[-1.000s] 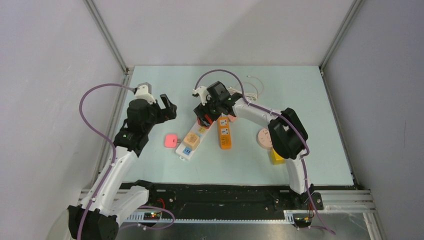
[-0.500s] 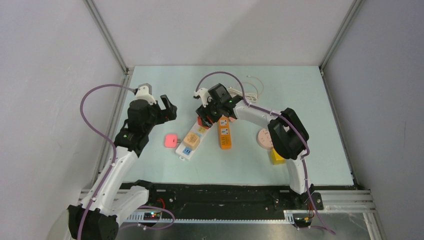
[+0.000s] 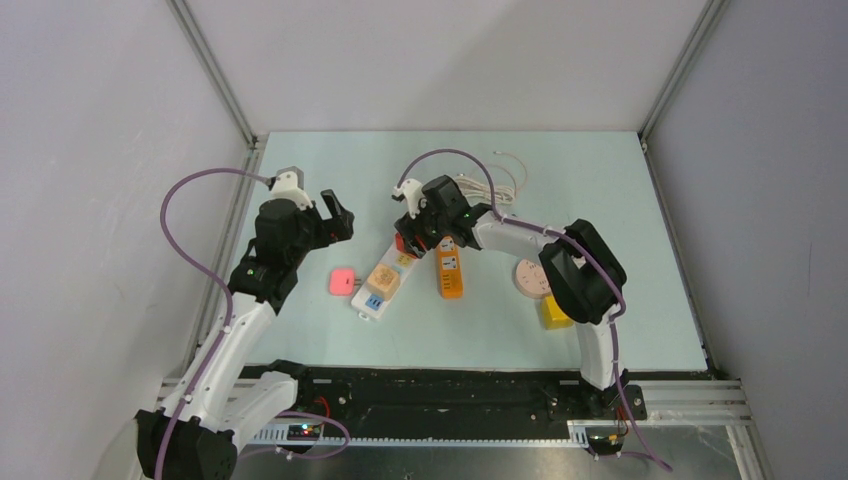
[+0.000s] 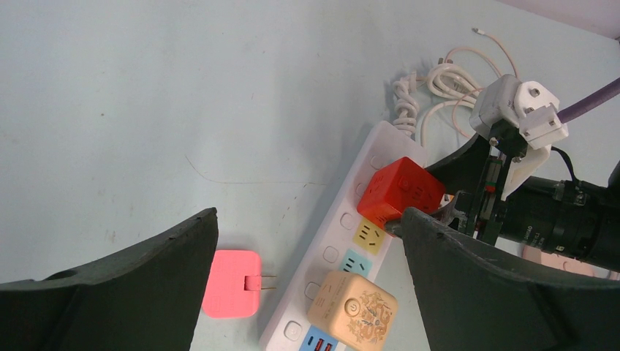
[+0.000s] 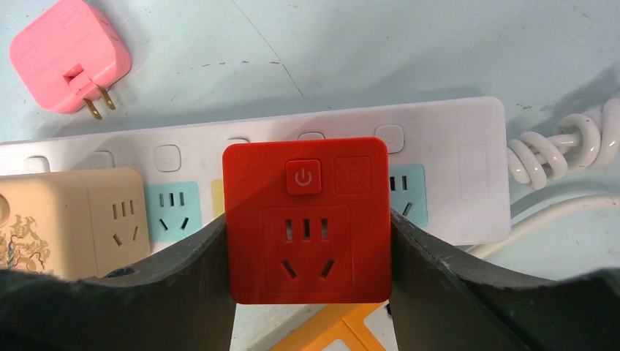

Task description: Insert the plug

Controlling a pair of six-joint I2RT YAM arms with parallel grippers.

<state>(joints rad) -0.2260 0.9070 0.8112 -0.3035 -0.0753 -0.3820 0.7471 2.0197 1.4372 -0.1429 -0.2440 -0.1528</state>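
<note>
A white power strip (image 3: 383,283) lies slantwise mid-table; it also shows in the left wrist view (image 4: 343,256) and the right wrist view (image 5: 439,139). My right gripper (image 3: 412,238) is shut on a red cube plug (image 5: 307,219), holding it over the strip's far sockets; the plug also shows in the left wrist view (image 4: 398,191). A beige cube plug (image 3: 383,280) sits in the strip nearer the front. My left gripper (image 3: 338,213) is open and empty, raised left of the strip.
A pink flat plug (image 3: 342,281) lies loose left of the strip. An orange strip (image 3: 449,268) lies right of it. A pink disc (image 3: 529,275) and a yellow block (image 3: 553,313) lie at the right. Coiled white cable (image 3: 495,180) lies behind.
My right gripper has stayed almost in place with the red plug over the strip. The left arm has not moved.
</note>
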